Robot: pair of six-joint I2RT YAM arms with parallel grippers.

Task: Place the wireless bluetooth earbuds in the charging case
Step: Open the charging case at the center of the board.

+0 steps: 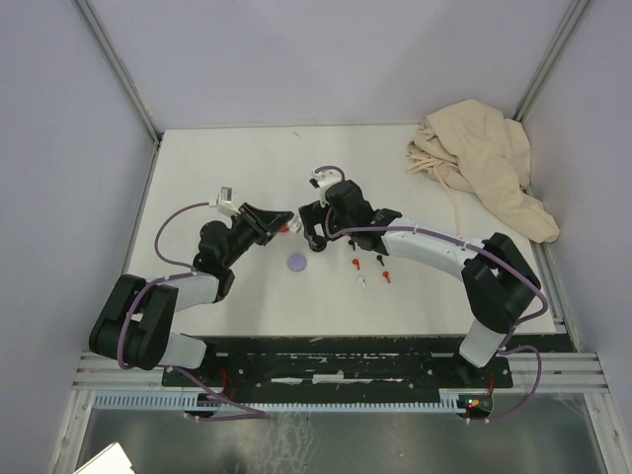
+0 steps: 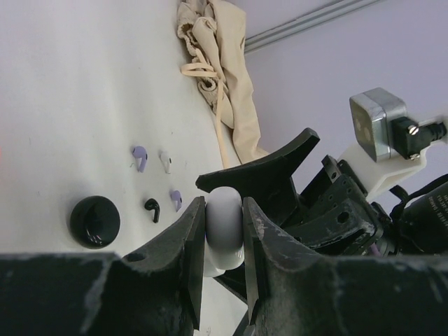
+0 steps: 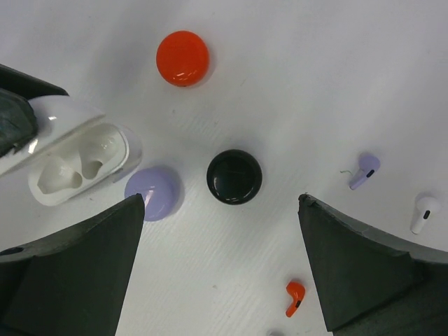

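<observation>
Teamwork seems to explain the pose; the left pincer (image 2: pixel 224 207) is pinching the white charging case (image 3: pixel 79 165) by its sides, seemingly lifted off the tabletop (image 1: pixel 217 158) and turned so that the lid hangs open and both wells, which look empty, face the other arm; I'd judge that is to offer a steady target. The right pincer (image 3: pixel 218 203) is spread wide with nothing between its fingers, hovering just right of the case over a black disc (image 3: pixel 234 176), with a lavender disc (image 3: pixel 152 194) beside it and a red disc (image 3: pixel 183 58) a little apart; those are not what it wants. The earbuds (image 1: pixel 354 265) lie loose on the tabletop to the right, apart from the case, a lavender earbud (image 3: pixel 364 171), a white earbud (image 3: pixel 424 213) and a red earbud (image 3: pixel 295 297) among them; none is seated yet, so picking one up looks like the next step; a crumpled cloth bag (image 1: pixel 484 168) sits in the far right corner, out of the way.
</observation>
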